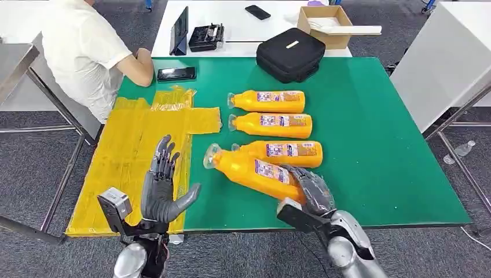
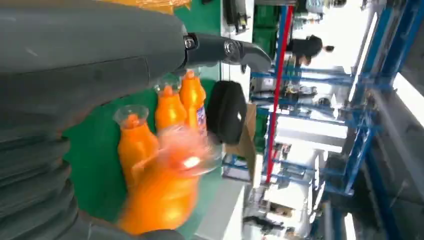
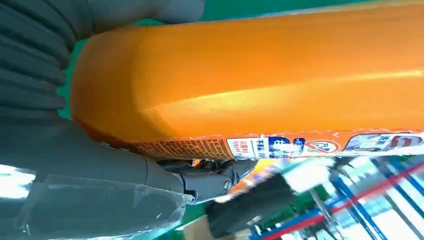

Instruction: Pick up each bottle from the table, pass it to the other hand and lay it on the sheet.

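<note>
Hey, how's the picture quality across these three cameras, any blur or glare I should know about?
Head view: sharp and evenly lit. Left wrist view: the nearest orange bottle is smeared by blur, and the background windows are blown out white. Right wrist view: the held bottle shows a soft glare streak, with the background blurred.

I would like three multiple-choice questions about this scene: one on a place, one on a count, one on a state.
1. Where is the yellow sheet?
A. left part of the table
B. on the floor
C. in the box

2. How many orange bottles are there?
A. two
B. four
C. six

3. What is the left hand doing?
A. holding a bottle
B. pressing the phone
C. open, holding nothing

Answers: 1 A, it covers the green table's left part. 2 B, three lie there and one is held. 3 C, its fingers are spread; the right hand grips the nearest bottle.
</note>
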Controlling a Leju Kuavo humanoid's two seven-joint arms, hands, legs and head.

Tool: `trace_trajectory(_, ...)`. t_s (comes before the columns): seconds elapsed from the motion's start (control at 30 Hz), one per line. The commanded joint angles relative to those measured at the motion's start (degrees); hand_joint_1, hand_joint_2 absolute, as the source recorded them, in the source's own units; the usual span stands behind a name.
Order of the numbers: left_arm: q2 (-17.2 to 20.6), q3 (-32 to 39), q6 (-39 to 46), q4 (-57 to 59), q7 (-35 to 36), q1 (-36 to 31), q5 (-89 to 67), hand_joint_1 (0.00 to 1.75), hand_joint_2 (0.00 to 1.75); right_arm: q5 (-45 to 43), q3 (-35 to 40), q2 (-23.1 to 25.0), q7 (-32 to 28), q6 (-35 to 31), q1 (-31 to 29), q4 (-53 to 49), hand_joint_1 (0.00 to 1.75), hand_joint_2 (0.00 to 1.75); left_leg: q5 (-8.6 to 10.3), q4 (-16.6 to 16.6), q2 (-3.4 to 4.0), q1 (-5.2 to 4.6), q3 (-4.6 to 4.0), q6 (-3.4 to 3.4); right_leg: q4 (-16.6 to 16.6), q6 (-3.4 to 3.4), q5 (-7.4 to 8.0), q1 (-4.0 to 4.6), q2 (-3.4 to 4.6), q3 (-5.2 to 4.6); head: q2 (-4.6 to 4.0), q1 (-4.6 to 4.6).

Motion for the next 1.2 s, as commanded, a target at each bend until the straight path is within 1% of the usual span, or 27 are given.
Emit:
trace_trajectory(0.03, -2.19, -1.93, -3.02, 4.69, 1.72, 0.89, 0.91, 0.0, 1.75, -4.12, -2.67, 8.56, -2.4, 0.15, -1.45, 0.48, 1.75, 1.75, -0.09, -0.04, 0.05, 0.02, 0.23, -0.01, -0.05, -0.24, -0.09, 0.07, -0.04, 0.24, 0.0, 0.02)
trace_trajectory(0.07, -2.14, -2.14, -4.48, 5.5, 2.54, 0.82, 2.2, 0.0, 1.75, -5.04, -2.93, 8.74, -4.05, -0.2, -1.14, 0.45, 1.75, 1.75, -0.04, -0.03, -0.1, 0.01, 0.12, 0.0, -0.04, -0.15, -0.06, 0.04, -0.09, 0.15, 0.0, 0.02)
trace_trajectory(0.13, -2.01, -2.55, -6.14, 7.07, 3.34, 0.61, 4.03, 0.0, 1.75, -5.95, -3.63, 9.79, -6.84, -1.23, -1.05, -0.02, 1.75, 1.75, -0.15, -0.05, 0.03, 0.03, 0.33, 0.02, -0.1, -0.25, -0.12, 0.07, -0.01, 0.35, 0.0, 0.02)
trace_trajectory(0.17, -2.03, -2.63, -7.32, 8.05, 4.04, 0.51, 5.72, 0.0, 1.75, -6.42, -3.85, 10.48, -7.91, -1.56, -1.04, -0.66, 1.75, 1.75, -0.09, -0.05, 0.01, 0.0, 0.23, 0.02, -0.08, -0.17, -0.08, 0.03, 0.01, 0.24, 0.0, 0.02)
trace_trajectory(0.2, -1.98, -2.64, -8.17, 9.17, 4.48, 0.31, 7.53, 0.0, 1.75, -7.94, -4.15, 11.67, -9.06, -1.14, -1.38, -1.09, 1.75, 1.75, -0.15, -0.05, 0.08, 0.02, 0.35, 0.03, -0.11, -0.24, -0.11, 0.06, 0.04, 0.37, 0.0, 0.02)
trace_trajectory(0.23, -1.89, -2.82, -8.28, 9.89, 4.31, 0.08, 7.92, 0.0, 1.75, -8.24, -4.09, 12.5, -9.31, -0.91, -1.48, -1.37, 1.75, 1.75, -0.08, -0.04, 0.02, 0.0, 0.2, 0.01, -0.06, -0.18, -0.08, 0.03, 0.01, 0.22, 0.0, 0.02)
trace_trajectory(0.27, -1.97, -2.91, -8.72, 10.51, 4.22, -0.2, 8.8, 0.0, 1.75, -8.45, -3.78, 13.11, -9.54, -0.51, -1.56, -1.33, 1.75, 1.75, -0.12, -0.04, 0.05, 0.01, 0.28, 0.01, -0.07, -0.25, -0.11, 0.05, 0.01, 0.31, 0.0, 0.02)
trace_trajectory(0.3, -1.83, -3.2, -9.48, 11.29, 4.64, -0.69, 9.72, 0.0, 1.75, -9.17, -3.46, 13.8, -10.08, 0.19, -1.74, -0.88, 1.75, 1.75, -0.05, -0.04, 0.0, -0.01, 0.12, -0.01, -0.03, -0.17, -0.06, 0.01, 0.0, 0.13, 0.0, 0.02)
trace_trajectory(0.37, -1.74, -3.93, -9.39, 12.03, 4.66, -1.26, 8.99, 0.0, 1.75, -9.31, -2.66, 14.64, -10.22, 0.63, -1.77, 0.27, 1.75, 1.75, -0.05, -0.04, -0.01, 0.02, 0.13, -0.01, -0.05, -0.18, -0.05, 0.04, -0.01, 0.14, 0.0, 0.02)
trace_trajectory(0.4, -1.66, -4.5, -8.94, 12.69, 4.73, -1.65, 8.31, 0.0, 1.75, -7.79, -1.96, 15.03, -8.77, 0.05, -1.86, 1.46, 1.75, 1.75, -0.1, -0.04, 0.04, 0.03, 0.25, -0.02, -0.06, -0.26, -0.09, 0.07, 0.01, 0.26, 0.0, 0.0)
trace_trajectory(0.43, -1.43, -5.03, -7.79, 12.68, 4.23, -1.8, 6.6, 0.0, 1.75, -6.95, -1.4, 15.32, -8.75, -0.48, -1.97, 2.02, 1.75, 1.75, -0.04, -0.05, -0.04, 0.01, 0.14, -0.01, -0.06, -0.19, -0.06, 0.04, -0.05, 0.15, 0.0, 0.0)
trace_trajectory(0.47, -1.54, -5.5, -7.23, 12.78, 3.97, -2.06, 5.42, 0.0, 1.75, -7.08, -0.57, 15.97, -8.9, -0.24, -1.69, 2.68, 1.75, 1.75, -0.07, -0.07, 0.01, 0.04, 0.24, -0.02, -0.09, -0.26, -0.07, 0.08, -0.03, 0.26, 0.0, 0.02)
trace_trajectory(0.57, -1.78, -5.35, -7.03, 13.33, 3.94, -2.47, 5.41, 0.0, 1.75, -7.07, 0.87, 16.11, -9.06, 0.12, -1.8, 3.53, 1.75, 1.75, -0.07, -0.04, 0.01, 0.04, 0.15, 0.0, -0.07, -0.18, -0.06, 0.06, -0.01, 0.16, 0.0, 0.0)
trace_trajectory(0.63, -1.78, -5.35, -7.03, 13.33, 3.94, -2.47, 5.41, 0.0, 1.75, -7.07, 0.87, 16.11, -9.06, 0.12, -1.8, 3.53, 1.75, 1.75, -0.13, -0.06, 0.06, 0.05, 0.32, 0.02, -0.12, -0.28, -0.11, 0.1, -0.01, 0.35, 0.0, 0.0)
trace_trajectory(0.67, -1.78, -5.35, -7.03, 13.33, 3.94, -2.47, 5.41, 0.0, 1.75, -7.07, 0.87, 16.11, -9.06, 0.12, -1.8, 3.53, 1.75, 1.75, -0.06, -0.04, -0.04, 0.05, 0.13, 0.01, -0.08, -0.16, -0.06, 0.07, -0.05, 0.17, 0.0, 0.02)
trace_trajectory(0.8, -1.87, -5.22, -7.13, 14.36, 4.39, -3.49, 5.69, 0.0, 1.75, -6.37, 3.0, 15.63, -9.54, 0.65, -2.51, 4.03, 1.75, 1.75, -0.15, -0.04, 0.04, 0.06, 0.35, 0.02, -0.12, -0.31, -0.13, 0.11, -0.03, 0.4, 0.0, 0.02)
trace_trajectory(0.83, -2.05, -4.86, -7.32, 14.99, 4.57, -3.97, 6.45, 0.0, 1.75, -6.11, 4.04, 15.57, -9.81, 0.93, -2.74, 4.39, 1.75, 1.75, -0.05, -0.02, -0.04, 0.03, 0.11, 0.01, -0.06, -0.17, -0.05, 0.05, -0.05, 0.15, 0.0, 0.02)
trace_trajectory(0.9, -1.85, -5.23, -8.3, 15.68, 3.57, -5.13, 6.82, 0.0, 1.75, -5.49, 6.27, 15.36, -10.08, 0.64, -3.15, 5.47, 1.75, 1.75, -0.1, -0.02, 0.07, 0.05, 0.23, 0.0, -0.07, -0.26, -0.07, 0.09, 0.03, 0.26, 0.0, 0.02)
trace_trajectory(0.93, -1.78, -5.39, -8.63, 15.6, 3.16, -5.24, 6.9, 0.0, 1.75, -5.27, 6.65, 15.28, -10.16, 0.41, -3.25, 5.71, 1.75, 1.75, -0.04, -0.02, -0.02, 0.03, 0.07, -0.01, -0.04, -0.16, -0.04, 0.05, -0.02, 0.09, 0.0, 0.0)
trace_trajectory(1.0, -1.9, -5.37, -8.51, 15.48, 3.27, -5.39, 6.89, 0.0, 1.75, -5.14, 6.84, 15.39, -10.19, 0.17, -3.16, 5.84, 1.75, 1.75, -0.07, -0.02, 0.02, 0.06, 0.19, -0.01, -0.06, -0.28, -0.07, 0.1, -0.04, 0.21, 0.0, 0.0)
trace_trajectory(1.03, -1.9, -5.37, -8.51, 15.48, 3.27, -5.39, 6.89, 0.0, 1.75, -5.14, 6.84, 15.39, -10.19, 0.17, -3.16, 5.84, 1.75, 1.75, -0.02, -0.02, -0.1, 0.04, 0.04, -0.01, -0.04, -0.16, -0.05, 0.05, -0.1, 0.07, 0.0, 0.02)
trace_trajectory(1.13, -1.63, -5.79, -9.01, 14.4, 2.4, -5.2, 7.12, 0.0, 1.75, -5.33, 7.56, 15.01, -10.19, 0.23, -3.56, 6.62, 1.75, 1.75, -0.08, -0.01, 0.0, 0.06, 0.16, 0.01, -0.07, -0.22, -0.06, 0.09, -0.04, 0.18, 0.0, 0.0)
trace_trajectory(1.17, -1.69, -5.57, -8.99, 13.56, 1.77, -5.15, 7.41, 0.0, 1.75, -5.3, 8.0, 14.94, -10.18, 0.32, -3.57, 7.01, 1.75, 1.75, -0.02, -0.01, -0.07, 0.04, 0.01, 0.01, -0.04, -0.12, -0.04, 0.05, -0.07, 0.03, 0.0, 0.02)
trace_trajectory(1.2, -1.73, -5.4, -8.94, 13.1, 1.54, -5.13, 7.57, 0.0, 1.75, -5.31, 8.19, 14.92, -10.17, 0.34, -3.5, 7.16, 1.75, 1.75, -0.13, 0.0, 0.02, 0.07, 0.25, 0.02, -0.09, -0.29, -0.11, 0.12, -0.06, 0.3, 0.0, 0.0)
